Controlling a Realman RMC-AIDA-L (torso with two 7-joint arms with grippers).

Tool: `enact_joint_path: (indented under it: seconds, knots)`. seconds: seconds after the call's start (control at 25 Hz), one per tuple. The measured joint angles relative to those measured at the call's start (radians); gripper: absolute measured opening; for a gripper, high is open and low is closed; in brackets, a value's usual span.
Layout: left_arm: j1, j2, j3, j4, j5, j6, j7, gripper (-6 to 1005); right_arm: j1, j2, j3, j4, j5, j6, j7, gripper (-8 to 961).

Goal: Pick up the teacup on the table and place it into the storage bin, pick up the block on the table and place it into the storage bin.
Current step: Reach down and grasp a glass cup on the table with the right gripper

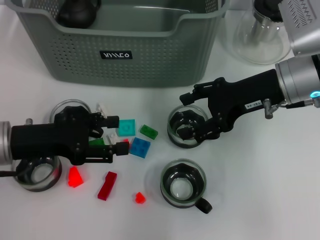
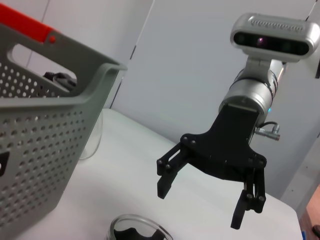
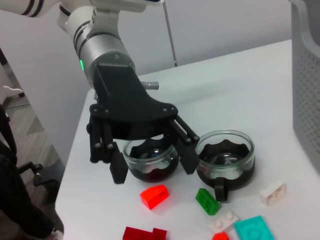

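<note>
From the head view, my right gripper (image 1: pixel 192 119) is down at the teacup (image 1: pixel 187 126) in the middle of the table (image 1: pixel 260 190), fingers spread wide with one over the far rim and one hanging above the glass, nothing clamped yet. The storage bin (image 1: pixel 125 50) lies straight beyond it, across the table from me, so I judge the carry will be a lift and a short push forward. My left gripper (image 1: pixel 111 135) is low over the scattered blocks, jaws open, a green block (image 1: pixel 97 142) and a white block (image 1: pixel 112 136) on the table below the fingers. A second cup (image 1: pixel 183 184) sits nearer me, unattended. Switching to the left wrist view: there's my right gripper (image 2: pixel 202 202) seen across the table, fingers well apart, hanging just above a glass rim (image 2: pixel 140 231), the storage bin (image 2: pixel 45 140) beside it. Right wrist view now: my left gripper (image 3: pixel 150 165) stands wide open in front of two glass cups, the blocks lying on the table in front of it.
</note>
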Motion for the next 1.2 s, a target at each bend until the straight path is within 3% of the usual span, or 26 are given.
enact_joint_path:
  seconds: [0.2,0.36,0.72,1.2]
  knots:
    - [-0.01,-0.003,0.012,0.0,-0.001,-0.003,0.0,847,0.0,0.002,-0.007,-0.007,-0.001,0.004,0.006,947]
    - [-0.012,-0.003,0.01,0.0,-0.01,0.003,-0.001,847,0.0,-0.01,-0.01,-0.019,-0.002,-0.003,0.033,947]
    - [-0.012,-0.002,0.005,-0.002,-0.011,0.005,-0.001,847,0.001,-0.015,-0.037,-0.143,-0.077,-0.024,0.212,946]
    - [-0.012,-0.002,0.006,-0.003,-0.014,0.005,0.006,847,0.036,-0.002,-0.067,-0.307,-0.198,-0.071,0.499,945]
